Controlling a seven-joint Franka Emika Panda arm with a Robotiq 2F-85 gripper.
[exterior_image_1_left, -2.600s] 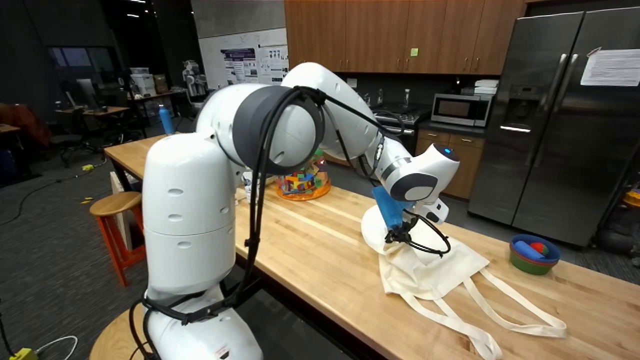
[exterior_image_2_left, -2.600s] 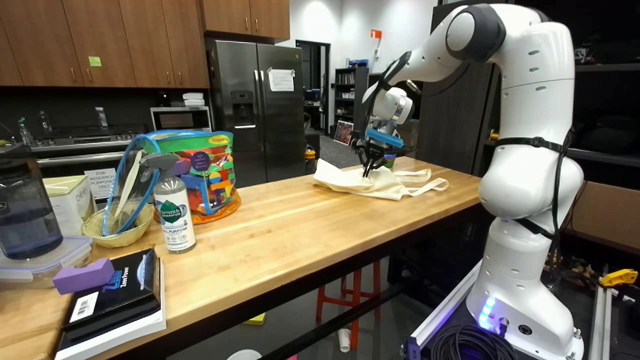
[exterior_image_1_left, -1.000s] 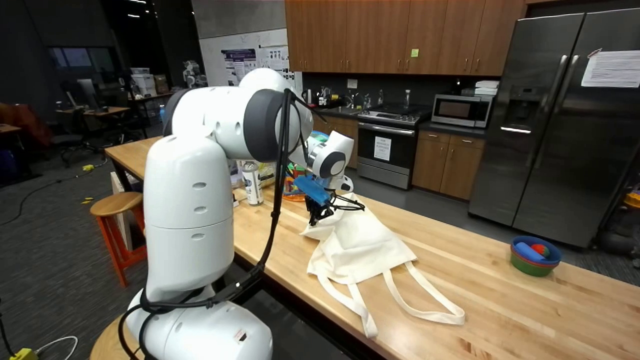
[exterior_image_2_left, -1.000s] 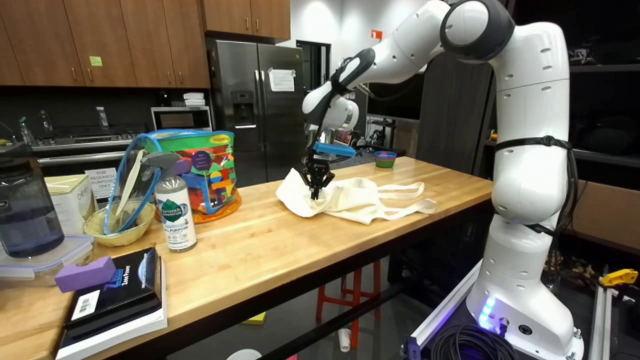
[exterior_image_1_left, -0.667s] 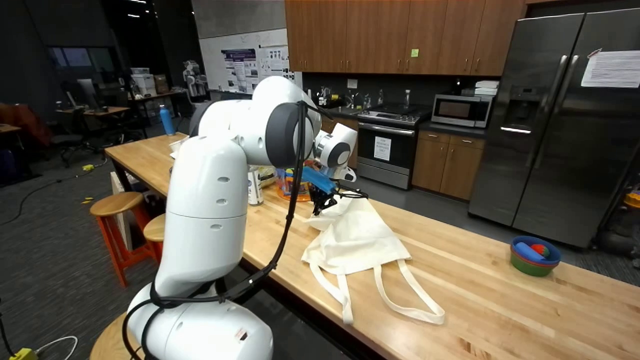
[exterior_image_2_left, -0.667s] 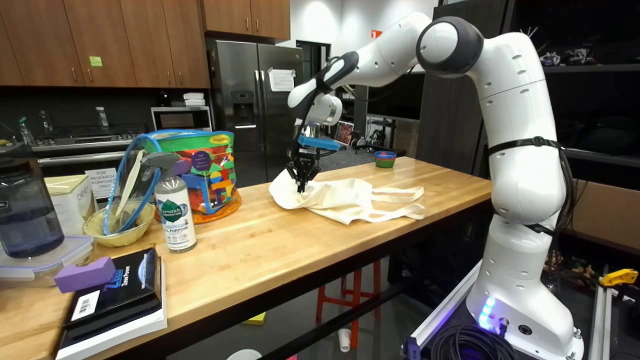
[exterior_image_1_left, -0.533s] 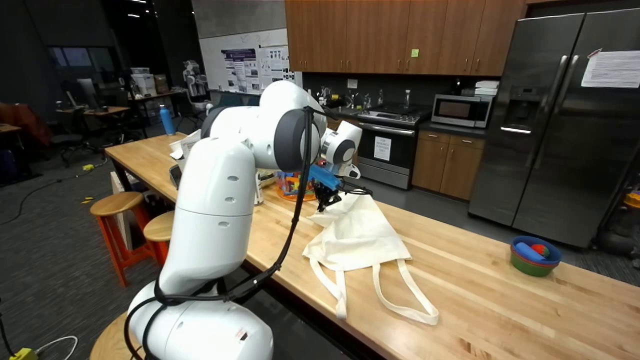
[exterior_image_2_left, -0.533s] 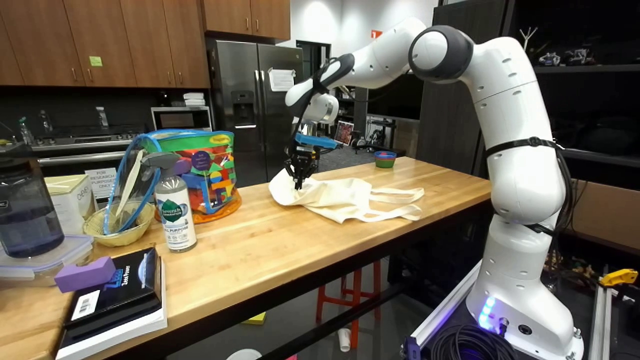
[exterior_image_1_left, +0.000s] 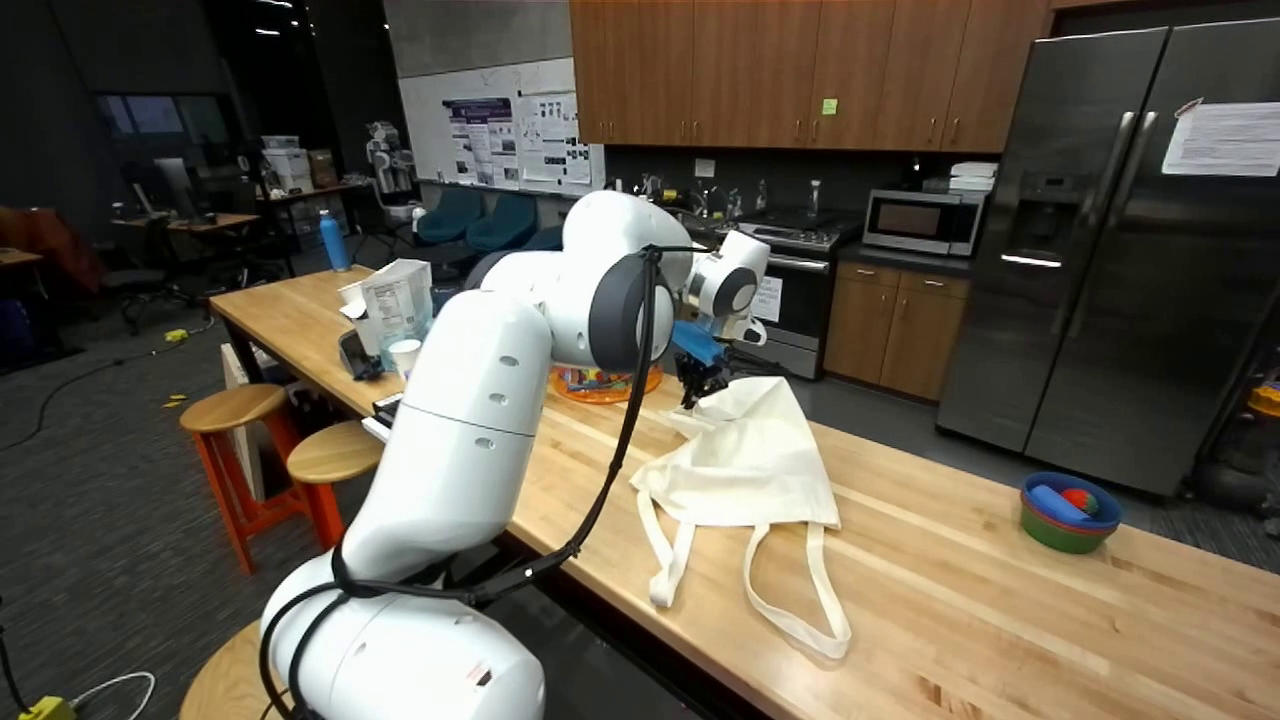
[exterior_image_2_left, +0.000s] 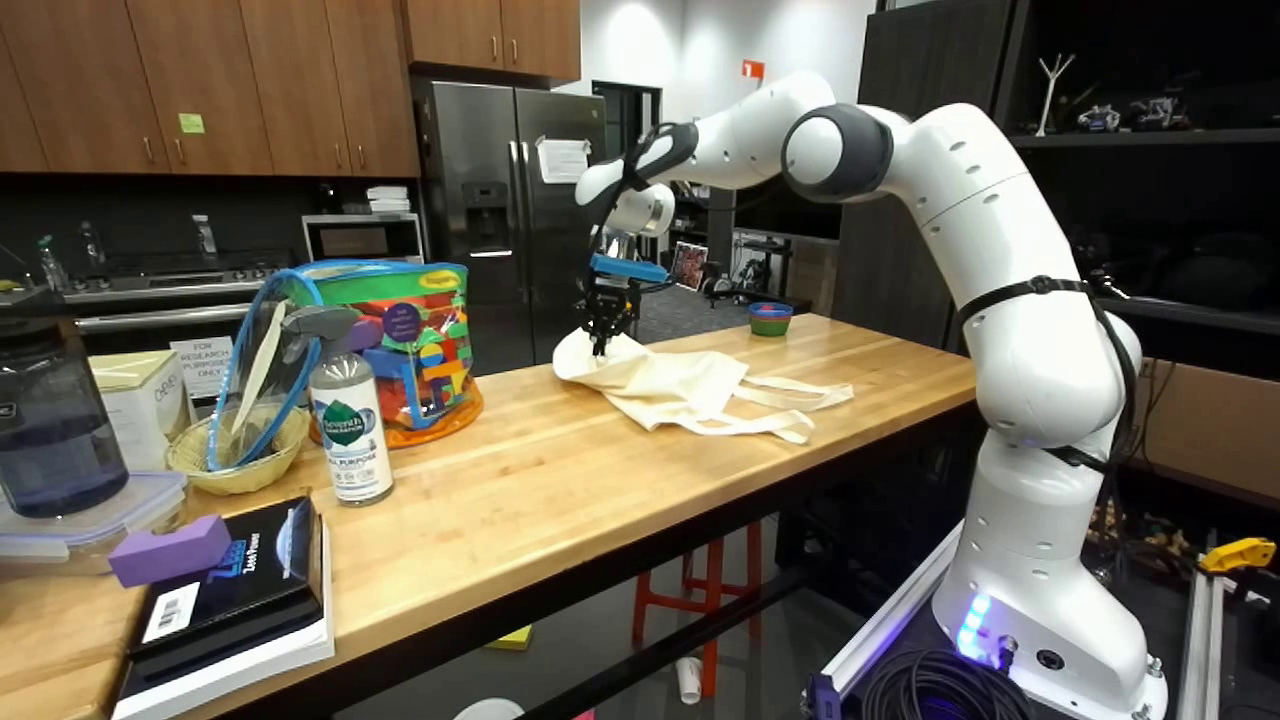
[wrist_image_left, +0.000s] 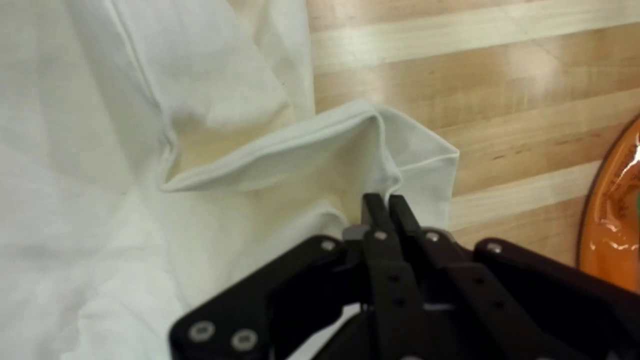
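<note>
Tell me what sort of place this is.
Likely a research lab's kitchen area: there's a refrigerator, a microwave and a sign reading "FOR RESEARCH PURPOSES ONLY".

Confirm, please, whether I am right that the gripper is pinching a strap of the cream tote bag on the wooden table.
No: as both exterior views show, the gripper pinches the cream tote bag at the end opposite its straps, not a strap. The bag is on the wooden table.

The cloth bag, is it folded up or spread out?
Mostly spread out: the cloth bag lies wide on the table, straps loose, but creased where the gripper pinches it.
</note>
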